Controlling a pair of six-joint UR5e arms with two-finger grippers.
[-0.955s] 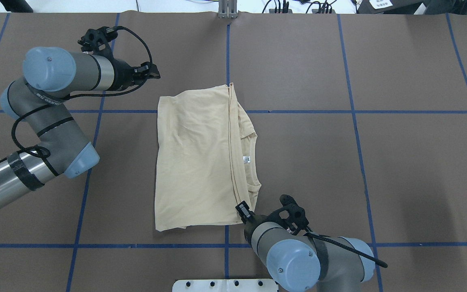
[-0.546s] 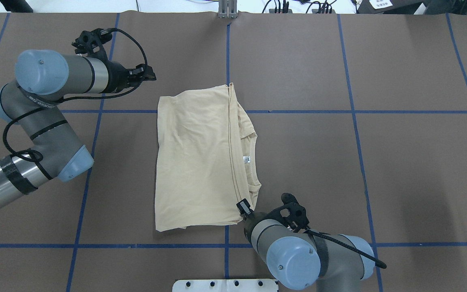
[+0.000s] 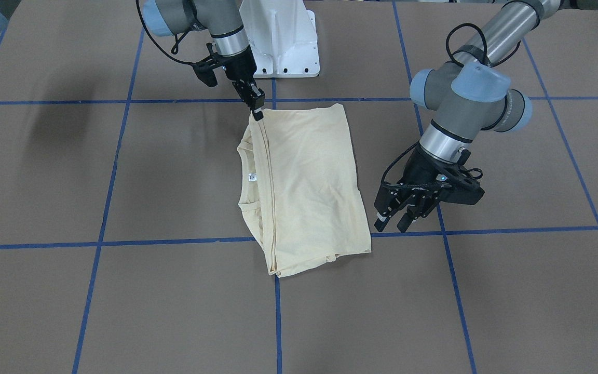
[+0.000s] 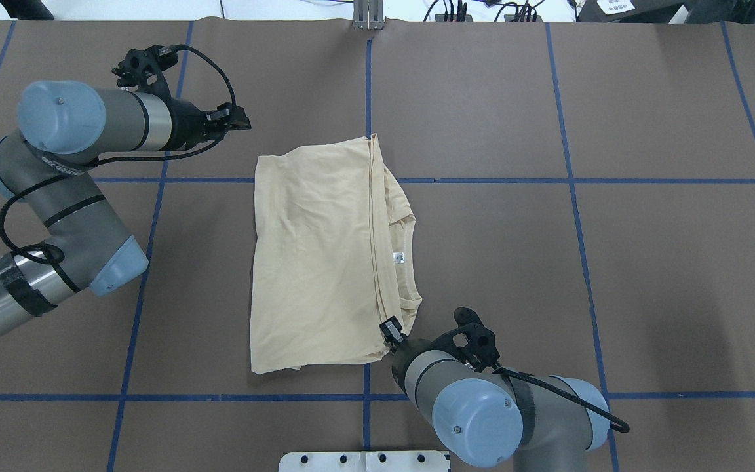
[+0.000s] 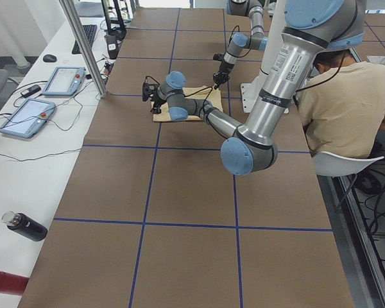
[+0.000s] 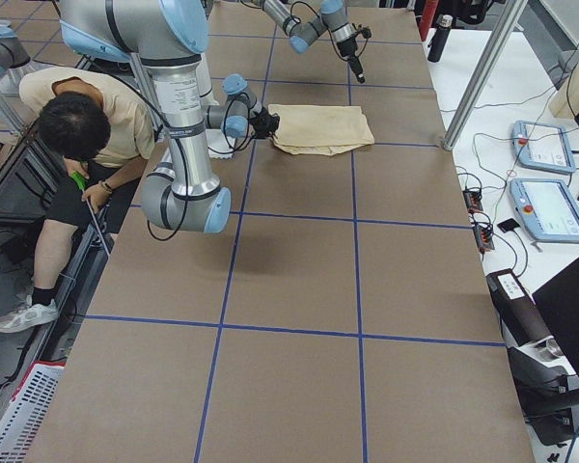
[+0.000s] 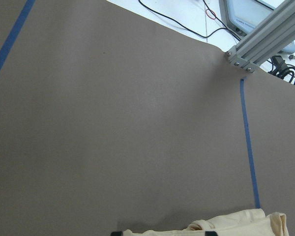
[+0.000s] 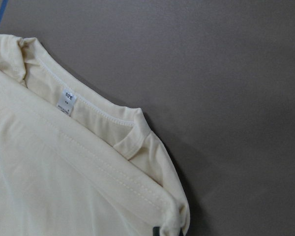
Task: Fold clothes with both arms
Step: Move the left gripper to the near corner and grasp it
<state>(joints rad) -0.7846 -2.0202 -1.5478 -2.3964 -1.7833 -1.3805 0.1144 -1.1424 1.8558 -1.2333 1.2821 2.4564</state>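
T-shirt (image 4: 315, 262): we count one, folded, centre of table (image 4: 646, 275).
Neck label (image 8: 67, 102): one; we read "SIZE".
Arms (image 4: 82, 216): two.
Left gripper (image 3: 392, 222): spread, empty, beside T-shirt.
Right gripper (image 3: 257, 111): pinching T-shirt corner.

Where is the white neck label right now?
In the overhead view the neck label lies inside the collar at the right side of the shirt, farther from the robot than the right gripper.

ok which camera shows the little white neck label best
The right wrist-mounted view: the neck label is close, inside the T-shirt collar, its print visible. Overhead and front-facing views show only a white speck; the side and left wrist views do not show it.
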